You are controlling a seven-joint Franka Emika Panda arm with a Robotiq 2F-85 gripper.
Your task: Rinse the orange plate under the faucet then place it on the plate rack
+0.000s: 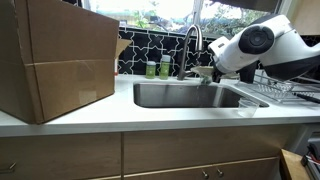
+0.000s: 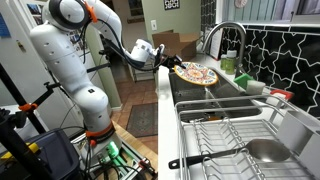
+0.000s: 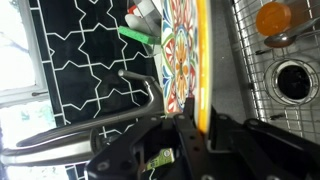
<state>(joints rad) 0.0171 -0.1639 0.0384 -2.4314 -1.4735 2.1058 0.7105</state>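
Jaws clamped the orange plate [image 2: 195, 74] by its rim, holding it nearly flat above the sink [image 2: 213, 103] and close to the faucet [image 2: 228, 35] spout, presumably so water would run across its patterned face; the plate rack [image 2: 212, 126] stood apart, unused.

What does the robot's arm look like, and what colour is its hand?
The arm is chunky and white, made of smooth rounded segments. Its joints have round dark grey caps, and there is an orange band near one joint. The gripper at the end is black.
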